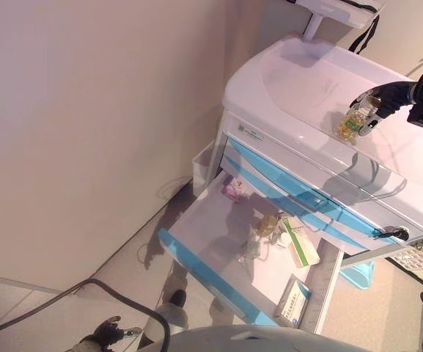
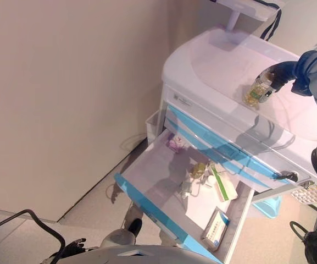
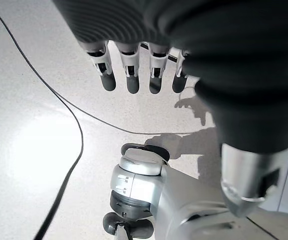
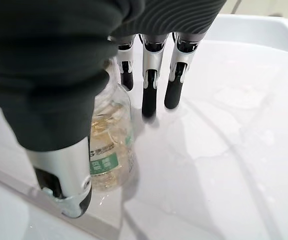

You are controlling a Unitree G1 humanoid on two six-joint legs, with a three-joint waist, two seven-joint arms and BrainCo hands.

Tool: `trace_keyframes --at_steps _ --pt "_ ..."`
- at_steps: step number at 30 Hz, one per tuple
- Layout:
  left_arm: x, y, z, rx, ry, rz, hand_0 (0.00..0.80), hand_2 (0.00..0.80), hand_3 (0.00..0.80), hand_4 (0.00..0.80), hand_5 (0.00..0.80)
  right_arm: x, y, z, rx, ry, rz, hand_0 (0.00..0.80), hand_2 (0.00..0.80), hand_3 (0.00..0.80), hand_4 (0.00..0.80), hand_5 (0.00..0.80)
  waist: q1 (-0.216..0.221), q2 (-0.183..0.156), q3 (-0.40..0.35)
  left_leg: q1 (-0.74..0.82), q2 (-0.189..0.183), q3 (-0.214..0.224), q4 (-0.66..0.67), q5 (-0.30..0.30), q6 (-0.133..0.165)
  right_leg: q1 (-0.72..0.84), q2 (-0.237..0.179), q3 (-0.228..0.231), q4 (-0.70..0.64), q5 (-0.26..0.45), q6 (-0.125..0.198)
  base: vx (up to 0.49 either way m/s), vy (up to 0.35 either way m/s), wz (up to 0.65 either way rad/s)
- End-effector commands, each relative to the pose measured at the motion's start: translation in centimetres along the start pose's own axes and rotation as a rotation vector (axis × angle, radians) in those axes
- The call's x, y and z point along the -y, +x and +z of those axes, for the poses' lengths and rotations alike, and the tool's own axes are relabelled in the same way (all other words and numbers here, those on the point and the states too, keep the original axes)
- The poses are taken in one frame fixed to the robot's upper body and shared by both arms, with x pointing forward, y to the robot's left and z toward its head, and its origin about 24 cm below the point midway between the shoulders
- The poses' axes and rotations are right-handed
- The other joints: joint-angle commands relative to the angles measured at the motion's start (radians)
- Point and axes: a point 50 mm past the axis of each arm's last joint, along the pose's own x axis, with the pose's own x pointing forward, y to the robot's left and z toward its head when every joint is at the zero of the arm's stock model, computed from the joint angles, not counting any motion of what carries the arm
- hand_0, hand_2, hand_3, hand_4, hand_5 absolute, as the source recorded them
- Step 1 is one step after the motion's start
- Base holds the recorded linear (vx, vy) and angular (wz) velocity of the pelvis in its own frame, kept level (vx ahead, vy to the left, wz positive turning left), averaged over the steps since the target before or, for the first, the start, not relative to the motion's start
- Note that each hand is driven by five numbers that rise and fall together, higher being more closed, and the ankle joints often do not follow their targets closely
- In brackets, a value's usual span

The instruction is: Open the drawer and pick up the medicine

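A clear medicine bottle (image 4: 111, 150) of yellow capsules with a green label stands on the white cart top (image 1: 299, 81), near its front edge. My right hand (image 1: 393, 95) is over it, thumb (image 4: 64, 175) on one side and fingers (image 4: 148, 95) on the other, opening around the bottle (image 1: 349, 123). Below, the blue-fronted drawer (image 1: 196, 262) is pulled out. My left hand (image 1: 105, 334) hangs low by the floor, fingers relaxed and holding nothing.
In the drawer lie a green-and-white box, a blue-and-white box, a small bottle (image 1: 267, 224) and a pink packet (image 1: 233, 191). A white bin (image 1: 201, 166) hangs on the cart's side, a blue bin (image 1: 358, 275) past the drawer. A wall runs on the left.
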Motion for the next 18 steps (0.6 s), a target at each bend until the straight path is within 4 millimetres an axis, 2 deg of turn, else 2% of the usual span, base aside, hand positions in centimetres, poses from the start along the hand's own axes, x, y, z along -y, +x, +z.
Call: trace_keyframes --at_steps 1,5,10,15,18 --pt "-1.3 -0.2 -0.2 0.015 0.015 0.02 0.0 0.0 0.0 0.0 0.0 1.2 -1.1 -0.1 0.005 -0.029 -0.091 0.0 0.0 0.0 0.0 0.0 0.016 -0.007 -0.008 0.012 -0.023 0.026 0.001 -0.055 0.011 -0.018 -0.017 0.014 0.075 0.004 0.028 0.0 0.0 0.0" --pt "-1.2 -0.2 -0.1 0.014 0.014 0.019 0.0 0.0 0.0 0.0 0.0 1.4 -1.1 0.1 0.045 -0.005 -0.138 0.0 0.0 0.0 0.0 0.0 0.009 -0.003 -0.006 0.013 -0.022 0.033 0.001 -0.055 0.011 -0.019 -0.017 0.021 0.075 0.006 0.029 0.0 0.0 0.0" --pt "-1.3 -0.2 -0.3 0.009 0.014 0.022 0.0 0.0 0.0 0.0 0.0 2.4 -2.1 0.1 0.103 0.045 -0.218 0.0 0.0 0.0 0.0 0.0 -0.006 -0.002 -0.007 0.015 -0.02 0.046 0.001 -0.058 0.012 -0.023 -0.017 0.031 0.075 0.009 0.031 -0.016 -0.001 -0.02" --pt "-1.5 -0.3 -0.5 0.005 0.011 0.024 0.0 0.0 0.0 0.0 0.0 3.5 -3.5 0.8 0.257 0.166 -0.314 0.0 0.0 0.0 0.0 0.0 -0.031 0.0 -0.012 0.019 -0.016 0.066 0.001 -0.064 0.013 -0.028 -0.015 0.051 0.076 0.013 0.034 -0.018 -0.007 -0.07" --pt "-1.5 -0.2 -0.3 0.007 0.008 0.022 0.0 0.0 0.0 0.0 0.0 3.6 -4.3 0.5 0.345 0.245 -0.345 0.0 0.0 0.0 0.0 0.0 -0.053 0.003 -0.018 0.023 -0.013 0.086 0.001 -0.071 0.014 -0.033 -0.014 0.069 0.075 0.016 0.036 -0.021 -0.004 -0.09"
